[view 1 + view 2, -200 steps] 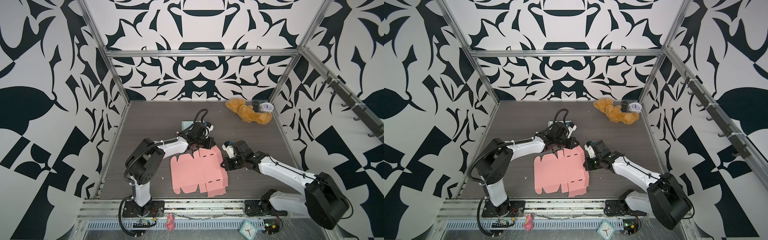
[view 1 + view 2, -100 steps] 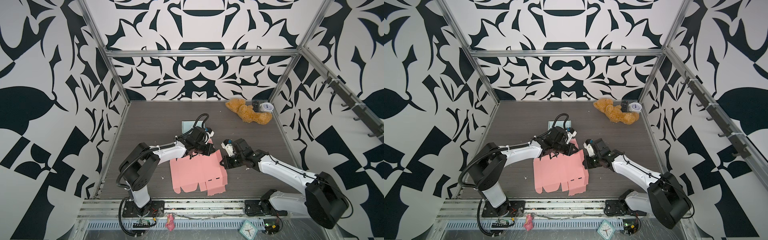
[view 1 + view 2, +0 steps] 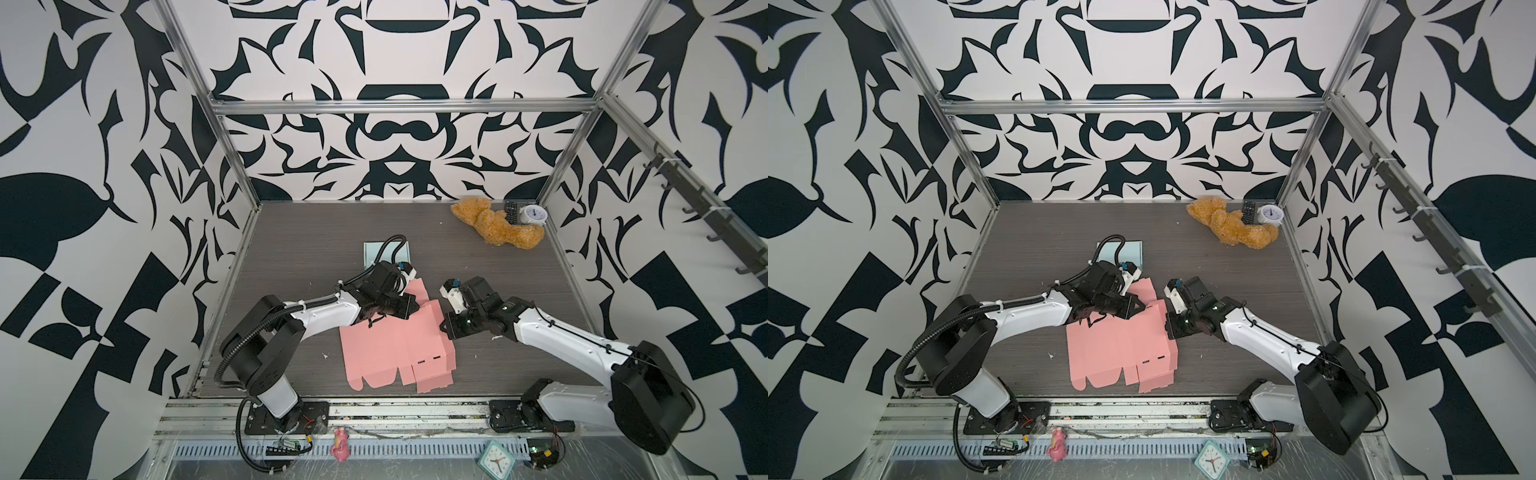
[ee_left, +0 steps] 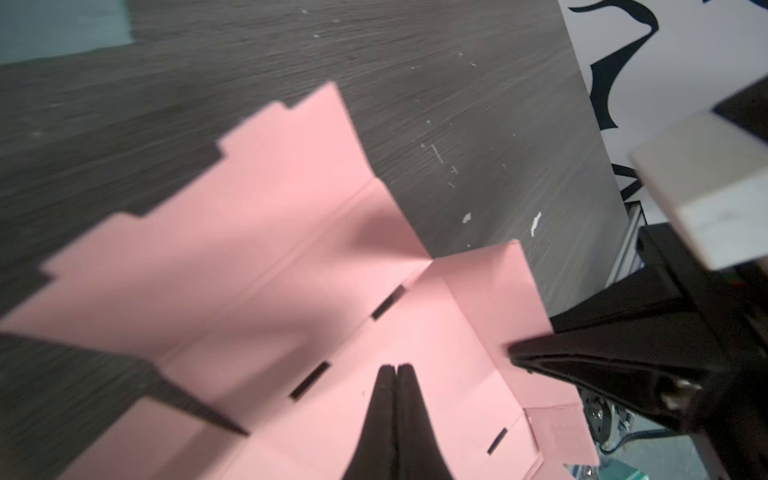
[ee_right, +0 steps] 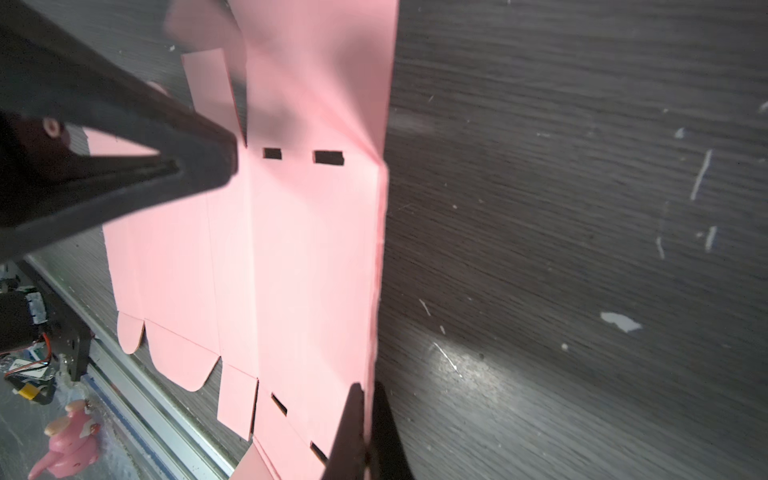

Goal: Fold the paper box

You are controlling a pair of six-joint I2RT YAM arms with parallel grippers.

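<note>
The paper box (image 3: pixel 390 353) lies mostly flat; the closed, empty left tool (image 4: pixel 397 370) moves above it, and the closed right tool (image 5: pixel 366 390) pinches one raised edge.

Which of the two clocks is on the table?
The white round clock in the far right corner, beside the teddy bear; the teal square clock lies off the table, in front.

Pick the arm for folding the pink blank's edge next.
Right, probably. The right gripper pinches the raised edge of the pink box blank; the left gripper is shut, tip over an inner panel, better for pinning.
</note>
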